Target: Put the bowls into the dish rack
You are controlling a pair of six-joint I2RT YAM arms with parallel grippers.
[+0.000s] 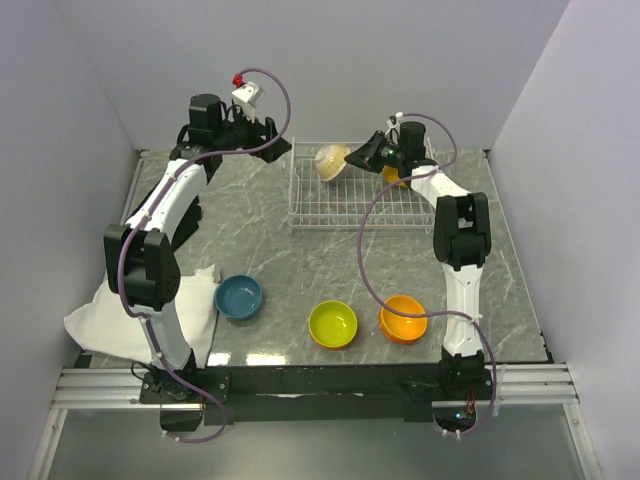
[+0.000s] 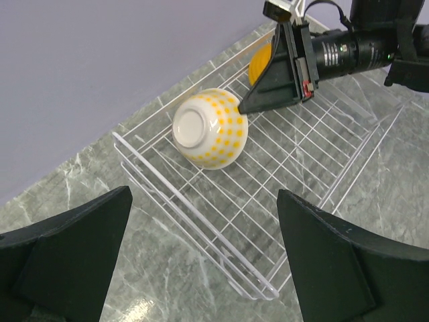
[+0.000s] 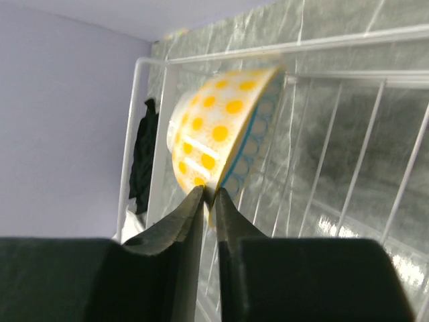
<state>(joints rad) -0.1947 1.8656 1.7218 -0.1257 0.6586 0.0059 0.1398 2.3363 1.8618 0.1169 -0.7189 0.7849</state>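
The wire dish rack (image 1: 352, 205) stands at the back middle of the table. My right gripper (image 1: 356, 158) is shut on the rim of the white patterned bowl (image 1: 331, 160) and holds it tilted on edge over the rack's far left part; the pinch shows in the right wrist view (image 3: 209, 194), on the bowl (image 3: 221, 131). An orange bowl (image 1: 394, 178) stands in the rack behind the right wrist. My left gripper (image 1: 272, 140) is open and empty, above the rack's left end (image 2: 208, 268). A teal-blue bowl (image 1: 240, 296), a lime green bowl (image 1: 333, 324) and an orange bowl (image 1: 403, 318) lie near the front edge. Only one lime green bowl shows.
A white cloth (image 1: 110, 318) lies at the front left, by the left arm's base. Grey walls close in the table at the back and both sides. In the left wrist view the bowl (image 2: 209, 129), the rack (image 2: 201, 201) and the right gripper's tip (image 2: 268, 87) show.
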